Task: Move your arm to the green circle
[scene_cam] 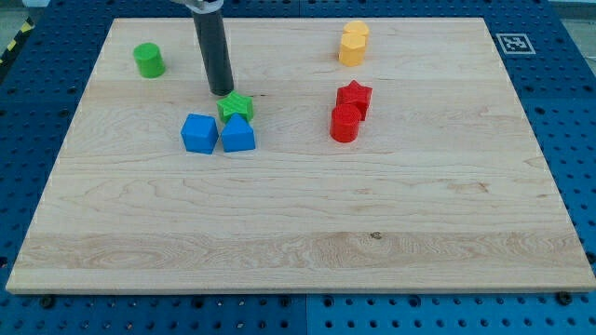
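The green circle (pixel 148 60) is a short green cylinder at the view's upper left of the wooden board (pixel 298 233). My tip (pixel 222 92) is the lower end of a dark rod coming down from the view's top. It stands to the right of and below the green circle, with a clear gap between them. It is just above and left of a green star (pixel 236 106), close to it or touching it.
A blue cube (pixel 199 133) and a second blue block (pixel 238 135) sit just below the green star. A red star (pixel 355 95) and a red cylinder (pixel 345 123) sit at centre right. Two yellow blocks (pixel 353 43) are at the top right.
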